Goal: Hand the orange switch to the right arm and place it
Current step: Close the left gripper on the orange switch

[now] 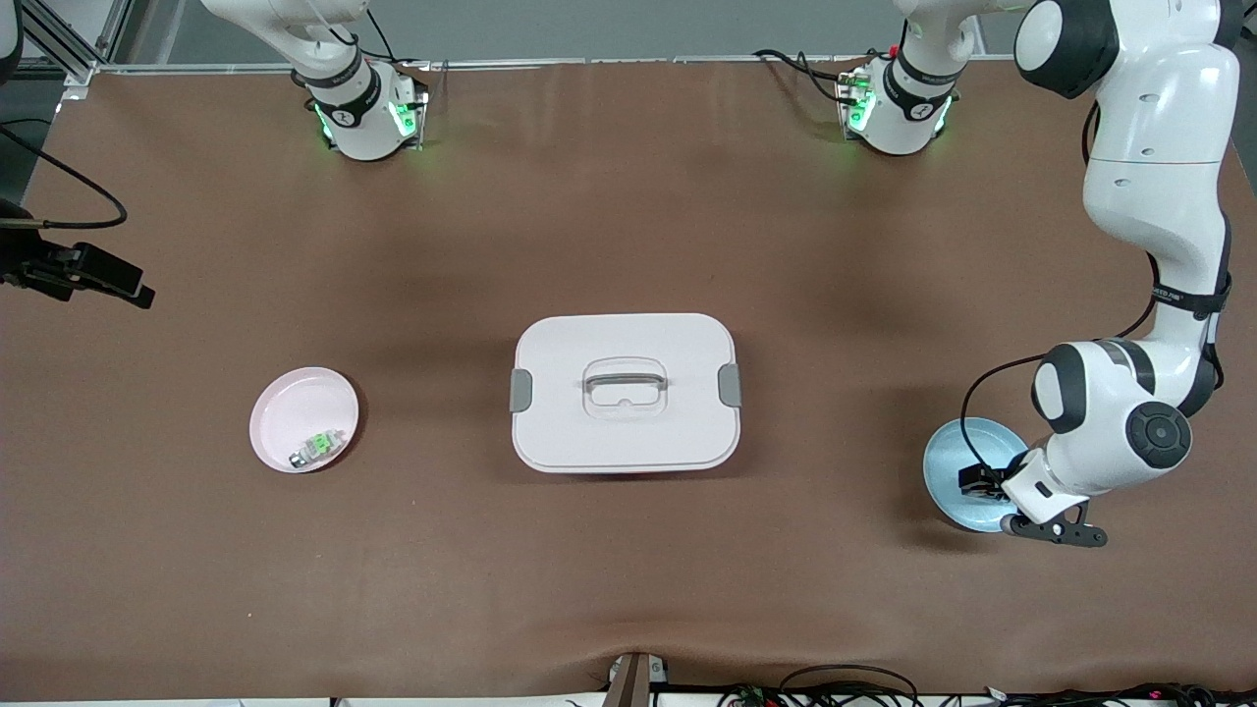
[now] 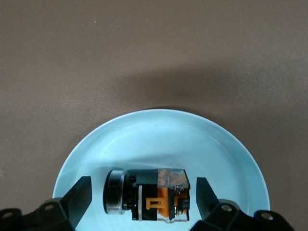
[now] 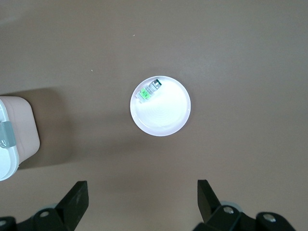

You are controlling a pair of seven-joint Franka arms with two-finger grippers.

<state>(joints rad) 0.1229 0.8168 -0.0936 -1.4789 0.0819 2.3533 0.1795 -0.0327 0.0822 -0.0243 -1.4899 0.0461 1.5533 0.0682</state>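
While the orange switch [image 2: 149, 195] lies in the blue dish [image 2: 226, 144], untouched between the left gripper [image 2: 144, 197]'s spread jaws, nothing is grasped yet. Handover and placing remain. The right gripper [image 3: 142, 202] waits, jaws wide and empty, above the pink dish [image 3: 166, 113].

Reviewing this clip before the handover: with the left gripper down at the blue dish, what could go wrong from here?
1. The orange switch lies on its side in the blue dish, between the open fingers of the left gripper; closing on its uneven body could twist it or let it slip.
2. The shallow dish may slide or tip if a finger catches its rim.
3. The right gripper waits open over bare table near the pink dish, so the handover needs a long carry.
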